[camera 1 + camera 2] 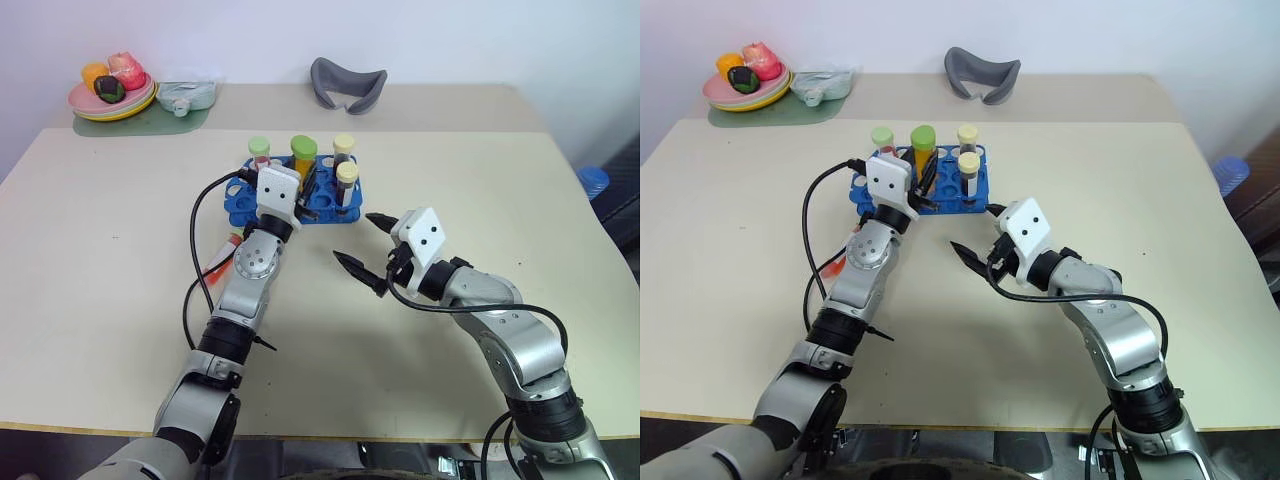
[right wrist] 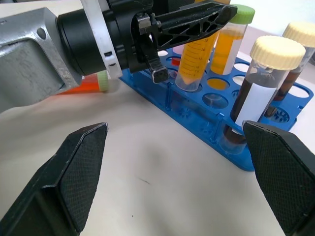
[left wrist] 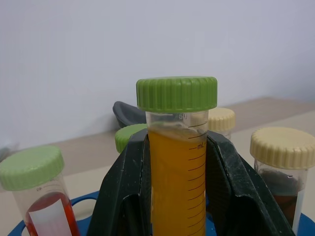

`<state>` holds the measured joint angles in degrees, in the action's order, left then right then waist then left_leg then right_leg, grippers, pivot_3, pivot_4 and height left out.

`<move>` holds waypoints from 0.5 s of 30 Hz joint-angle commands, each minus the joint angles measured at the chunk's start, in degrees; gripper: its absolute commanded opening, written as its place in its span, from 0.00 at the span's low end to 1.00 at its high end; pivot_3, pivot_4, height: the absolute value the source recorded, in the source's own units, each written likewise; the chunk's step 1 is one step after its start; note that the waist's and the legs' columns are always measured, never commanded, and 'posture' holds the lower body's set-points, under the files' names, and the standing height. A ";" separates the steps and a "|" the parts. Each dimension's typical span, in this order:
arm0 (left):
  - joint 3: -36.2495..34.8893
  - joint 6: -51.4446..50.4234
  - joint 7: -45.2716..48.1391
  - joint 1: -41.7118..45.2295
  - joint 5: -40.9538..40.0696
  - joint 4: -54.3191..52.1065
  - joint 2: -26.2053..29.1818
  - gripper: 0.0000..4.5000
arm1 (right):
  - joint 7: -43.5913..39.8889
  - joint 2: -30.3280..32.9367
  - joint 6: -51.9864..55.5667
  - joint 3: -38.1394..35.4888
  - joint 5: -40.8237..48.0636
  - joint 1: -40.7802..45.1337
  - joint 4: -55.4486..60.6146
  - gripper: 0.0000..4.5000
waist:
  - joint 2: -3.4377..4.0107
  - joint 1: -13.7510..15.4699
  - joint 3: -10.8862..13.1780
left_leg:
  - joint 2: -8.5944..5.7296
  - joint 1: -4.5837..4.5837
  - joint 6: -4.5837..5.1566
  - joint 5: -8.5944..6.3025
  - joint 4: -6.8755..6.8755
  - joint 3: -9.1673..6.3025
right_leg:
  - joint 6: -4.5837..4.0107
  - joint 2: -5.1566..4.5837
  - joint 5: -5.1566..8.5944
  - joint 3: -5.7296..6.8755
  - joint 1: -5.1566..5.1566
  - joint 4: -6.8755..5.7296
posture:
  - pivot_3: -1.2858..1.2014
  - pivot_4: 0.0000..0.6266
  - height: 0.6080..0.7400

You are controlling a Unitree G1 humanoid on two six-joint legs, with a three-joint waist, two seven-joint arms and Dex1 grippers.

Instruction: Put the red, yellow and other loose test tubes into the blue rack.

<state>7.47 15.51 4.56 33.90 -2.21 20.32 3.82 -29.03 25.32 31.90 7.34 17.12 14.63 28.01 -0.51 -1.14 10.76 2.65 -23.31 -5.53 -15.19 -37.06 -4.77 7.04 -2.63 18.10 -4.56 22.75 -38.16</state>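
Two end effectors — left [image 3: 177, 196] clamped on yellow-orange tube [image 3: 177, 172] over blue rack [image 2: 206, 118]; right [image 2: 177, 182] wide open, empty

My two arms are silver-grey metal with black joints. Each wrist carries a white camera block with two dark dots; black cables loop alongside; the fingers are black, textured plastic.

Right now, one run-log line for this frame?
left pincer: shut on yellow tube over blue rack | right pincer: open | red tube: on table
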 commanded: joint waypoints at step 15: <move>-3.27 4.01 1.45 2.73 0.66 3.91 -3.21 0.31 | 0.11 -0.45 -0.54 -0.52 0.35 0.43 2.71 1.00 | 0.00 0.01 0.00 | 0.00 0.00 0.00 0.00 0.00 0.00 | 0.00 0.00 0.00 0.01 0.00 0.00 | 0.52 0.24 1.00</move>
<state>4.74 17.93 5.74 35.29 -1.83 25.24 0.98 -29.02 25.30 31.91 7.36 17.11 14.63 28.01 -0.51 -1.13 10.76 2.65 -23.31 -5.53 -15.19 -37.06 -4.77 7.04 -2.63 18.10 -4.55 22.75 -38.16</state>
